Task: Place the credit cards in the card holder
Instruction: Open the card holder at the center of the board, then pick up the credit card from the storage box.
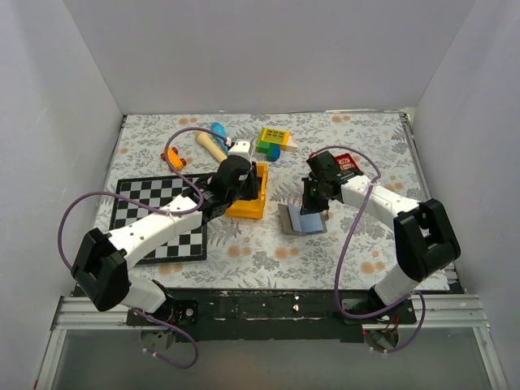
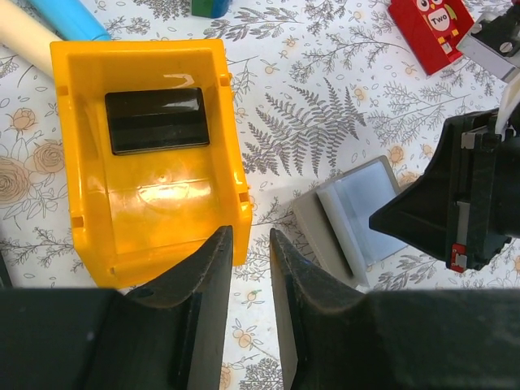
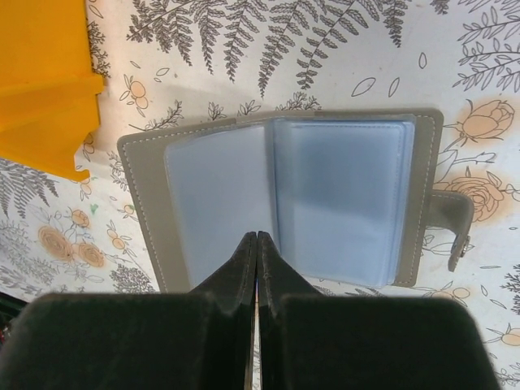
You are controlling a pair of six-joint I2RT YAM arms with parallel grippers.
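The grey card holder (image 3: 422, 171) lies open on the floral table, its pale blue pockets (image 3: 337, 195) facing up and its snap tab (image 3: 455, 219) to the right. It also shows in the top view (image 1: 302, 221) and the left wrist view (image 2: 357, 213). My right gripper (image 3: 257, 237) is shut, with its tips above the holder, by its centre fold. I cannot tell if it pinches a pocket leaf. One black credit card (image 2: 157, 120) lies flat inside the orange tray (image 2: 89, 211). My left gripper (image 2: 250, 244) is slightly open and empty, above the tray's right side.
A red block (image 2: 431, 28) with white marks lies beyond the holder. A chessboard (image 1: 158, 215) lies on the left. Blue and cream cylinders (image 1: 213, 142), a small orange piece (image 1: 175, 158) and a green-yellow block (image 1: 275, 140) sit at the back. White walls enclose the table.
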